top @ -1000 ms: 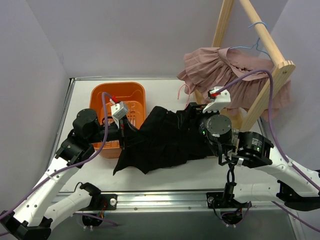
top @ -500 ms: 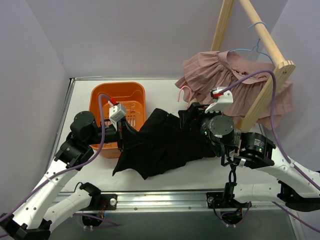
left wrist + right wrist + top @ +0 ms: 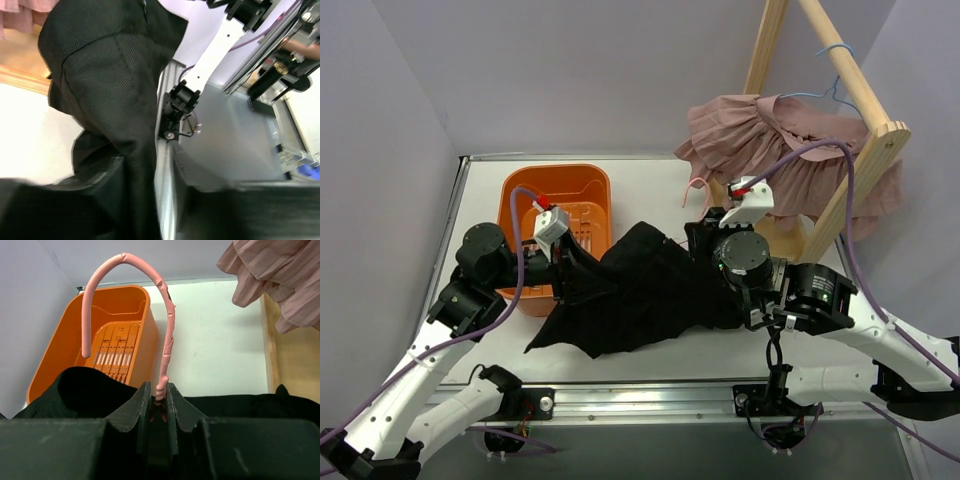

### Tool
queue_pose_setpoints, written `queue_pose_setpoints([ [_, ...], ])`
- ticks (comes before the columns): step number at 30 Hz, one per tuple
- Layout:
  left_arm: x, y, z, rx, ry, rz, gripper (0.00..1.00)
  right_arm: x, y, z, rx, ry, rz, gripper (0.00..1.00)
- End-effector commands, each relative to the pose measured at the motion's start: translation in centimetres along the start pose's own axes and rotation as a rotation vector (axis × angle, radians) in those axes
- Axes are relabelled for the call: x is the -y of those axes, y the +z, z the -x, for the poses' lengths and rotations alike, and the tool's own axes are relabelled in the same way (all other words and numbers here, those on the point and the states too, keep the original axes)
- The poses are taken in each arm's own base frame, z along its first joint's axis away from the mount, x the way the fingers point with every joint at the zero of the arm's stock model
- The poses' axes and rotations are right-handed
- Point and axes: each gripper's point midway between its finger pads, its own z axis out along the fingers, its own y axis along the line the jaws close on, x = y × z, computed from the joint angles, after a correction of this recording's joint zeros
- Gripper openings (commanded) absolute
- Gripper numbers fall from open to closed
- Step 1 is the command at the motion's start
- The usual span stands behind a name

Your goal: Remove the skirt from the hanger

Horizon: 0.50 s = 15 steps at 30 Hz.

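Note:
The black skirt (image 3: 640, 300) hangs above the table between my two grippers. Its waist end is at my right gripper (image 3: 708, 232). The pink hanger (image 3: 165, 340) sticks up out of the waistband, and my right gripper (image 3: 159, 396) is shut on its neck just above the cloth (image 3: 75, 385). Its hook (image 3: 692, 190) shows above the gripper in the top view. My left gripper (image 3: 570, 270) is at the skirt's left side beside the basket. In the left wrist view its jaws (image 3: 170, 190) stand apart, with skirt cloth (image 3: 110, 75) between them.
An orange basket (image 3: 555, 190) stands at the back left, right behind my left gripper. A wooden rack (image 3: 860, 170) at the back right carries a pink ruffled garment (image 3: 770, 140) on a blue wire hanger (image 3: 835, 90). The table's metal front edge (image 3: 165, 165) is near.
My right gripper has closed on the hanger's neck. My left gripper's jaws have parted, and the skirt's lower left corner has sagged further toward the front left.

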Motion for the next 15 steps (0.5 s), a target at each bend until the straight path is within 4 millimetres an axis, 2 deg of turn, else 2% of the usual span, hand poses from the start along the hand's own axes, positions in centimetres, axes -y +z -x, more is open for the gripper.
queue_pose_setpoints([
  [1,1.8,-0.6,1.9,0.032,0.108,-0.037,0.53,0.7,-0.3,2.6,0.070,0.060,-0.064,0.00],
  [6,0.4,-1.2,-0.8,-0.045,0.074,0.039,0.60,2.5,-1.7,4.7,0.108,0.093,-0.108,0.00],
  [9,-0.5,-1.7,-1.9,-0.069,0.067,0.096,0.68,3.1,-2.5,5.8,0.119,0.097,-0.114,0.00],
  [15,-2.9,-2.1,-4.2,-0.132,0.030,0.198,0.70,3.8,-3.8,7.2,0.134,0.118,-0.092,0.00],
])
